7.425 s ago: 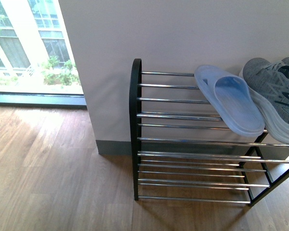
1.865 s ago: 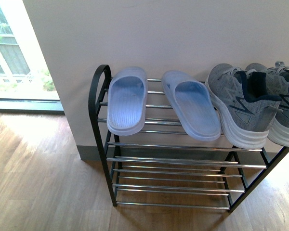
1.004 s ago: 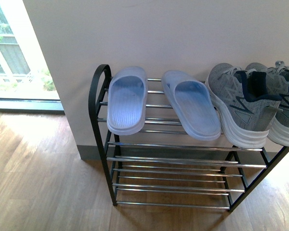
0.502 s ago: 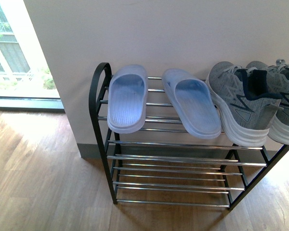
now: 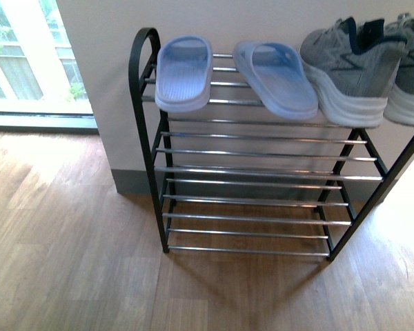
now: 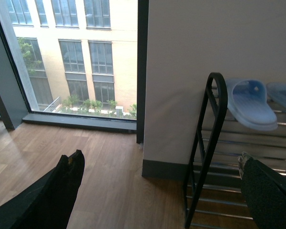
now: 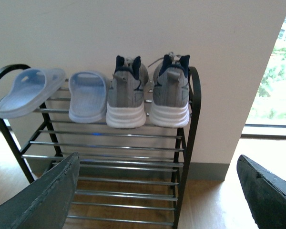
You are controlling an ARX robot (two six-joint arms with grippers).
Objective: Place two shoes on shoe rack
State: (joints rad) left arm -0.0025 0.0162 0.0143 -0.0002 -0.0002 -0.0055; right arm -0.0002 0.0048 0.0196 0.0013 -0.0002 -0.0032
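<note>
Both shoes [image 7: 148,90] sit on the rack [image 7: 181,138], soft and light, best held by the heel; both grippers [image 7: 157,191] wide apart, holding nothing.

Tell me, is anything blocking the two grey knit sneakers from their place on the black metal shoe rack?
Nothing visible does. Both grey knit sneakers already sit side by side on the top tier of the black metal shoe rack, beside two pale blue slippers. Both grippers are open and hold nothing.

The left gripper [image 6: 159,191] hung wide open, empty; the shoe rack [image 6: 214,143] (black arched end) bore a blue slipper [image 6: 250,102]; a window [image 6: 74,57] stood beyond.
</note>
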